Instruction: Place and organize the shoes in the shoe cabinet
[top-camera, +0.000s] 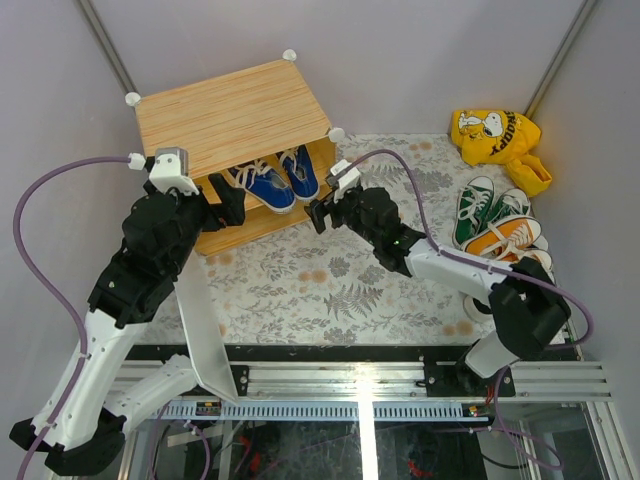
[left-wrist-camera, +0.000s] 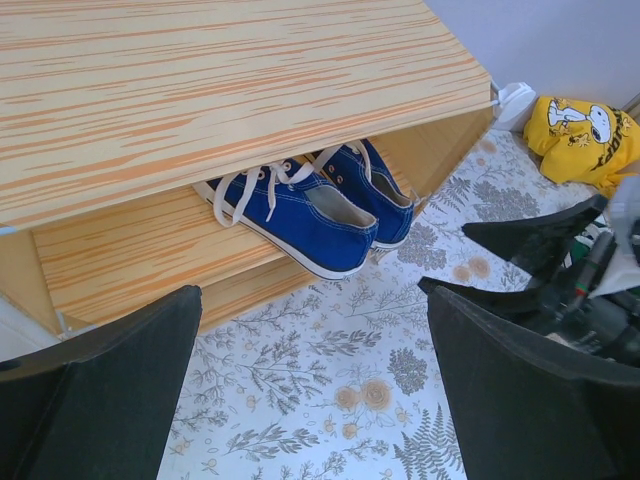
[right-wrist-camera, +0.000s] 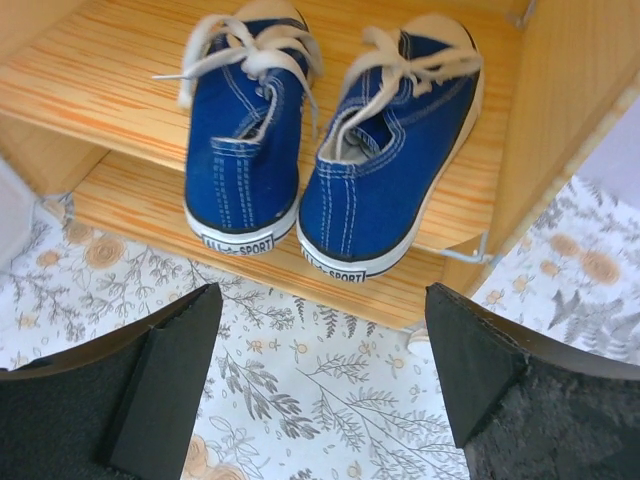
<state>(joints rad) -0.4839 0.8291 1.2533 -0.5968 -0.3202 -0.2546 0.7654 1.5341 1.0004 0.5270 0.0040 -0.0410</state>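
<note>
The shoe cabinet (top-camera: 235, 115) stands at the back left, open toward me. A pair of blue sneakers (top-camera: 275, 178) sits side by side on its wooden shelf, heels outward; the pair also shows in the left wrist view (left-wrist-camera: 320, 205) and the right wrist view (right-wrist-camera: 330, 160). My left gripper (top-camera: 232, 200) is open and empty at the cabinet's front left. My right gripper (top-camera: 322, 210) is open and empty just in front of the blue pair. Green sneakers (top-camera: 480, 205) and an orange sneaker (top-camera: 505, 238) lie on the mat at the right.
A yellow cartoon-dog bag (top-camera: 497, 138) lies at the back right. The white door panel (top-camera: 205, 325) lies open on the floral mat (top-camera: 320, 290) by the left arm. The right arm (left-wrist-camera: 560, 270) shows in the left wrist view.
</note>
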